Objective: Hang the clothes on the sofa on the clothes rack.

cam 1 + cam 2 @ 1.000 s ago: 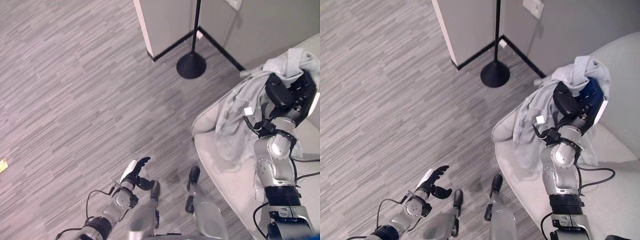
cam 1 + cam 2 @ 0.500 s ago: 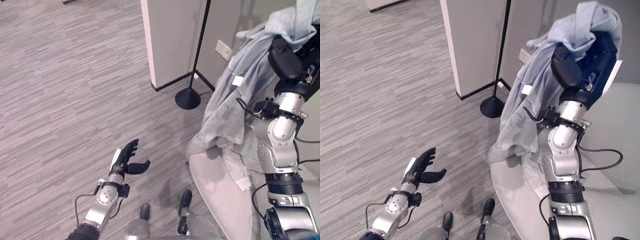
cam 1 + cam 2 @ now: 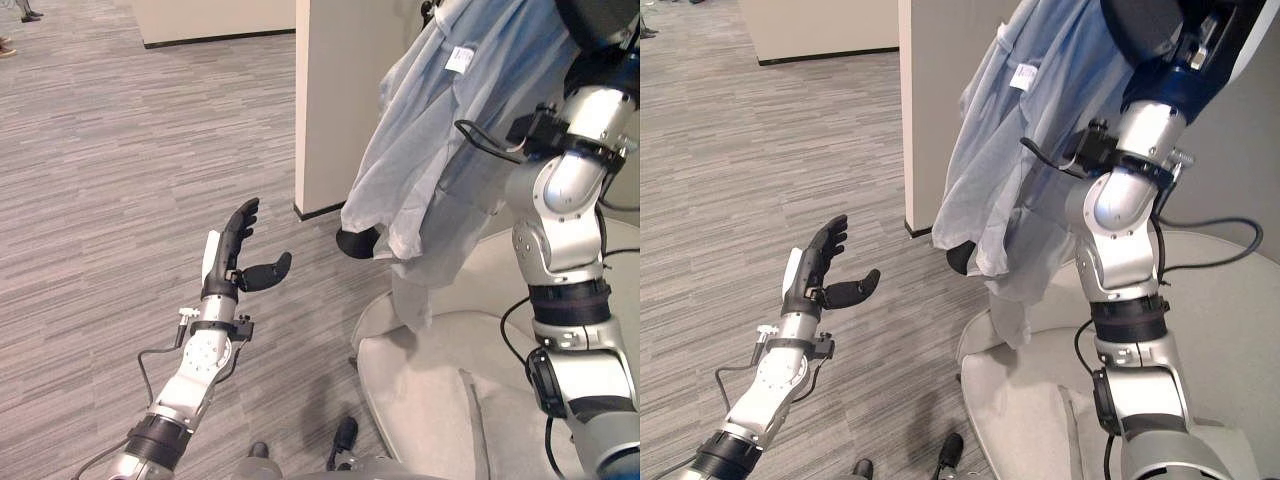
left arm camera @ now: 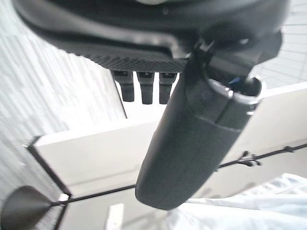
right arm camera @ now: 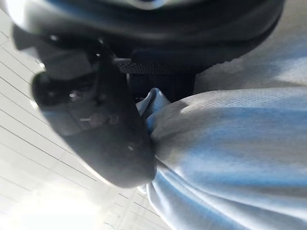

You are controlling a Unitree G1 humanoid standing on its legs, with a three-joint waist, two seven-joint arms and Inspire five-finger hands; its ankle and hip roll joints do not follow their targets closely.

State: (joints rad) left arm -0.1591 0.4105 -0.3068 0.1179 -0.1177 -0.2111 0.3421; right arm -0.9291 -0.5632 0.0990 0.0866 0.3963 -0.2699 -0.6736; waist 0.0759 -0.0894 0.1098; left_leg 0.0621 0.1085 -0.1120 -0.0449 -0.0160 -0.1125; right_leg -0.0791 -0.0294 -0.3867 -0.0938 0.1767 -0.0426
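High above the sofa (image 3: 440, 390), the pale blue-grey garment (image 3: 450, 130) hangs in long folds from the right hand (image 5: 96, 120), which the right wrist view shows with its thumb and fingers pinched on a bunch of the cloth; the raised right arm (image 3: 565, 190) stands just right of the drape. The garment's lowest folds trail close to the sofa's near edge, and whether they touch the cushion cannot be told. Judged from this, the lift off the sofa is done and the carry toward the clothes rack is the step in hand. The rack's thin dark pole with a small hook (image 4: 249, 158) shows in the left wrist view, running to a round black base (image 4: 21, 208), and that base (image 3: 357, 242) peeks out under the garment's hem beside the pale wall column (image 3: 335, 100). The left hand (image 3: 235, 262) is held out over the grey striped floor (image 3: 110, 200), fingers straight and thumb spread, holding nothing, well apart from the cloth. The next move seems to call for bringing the gathered part up to the hook and laying it over, perhaps with the free hand steadying the loose folds. In the way: the hanging cloth itself hides most of the rack from the head views, and the column stands close beside the pole.
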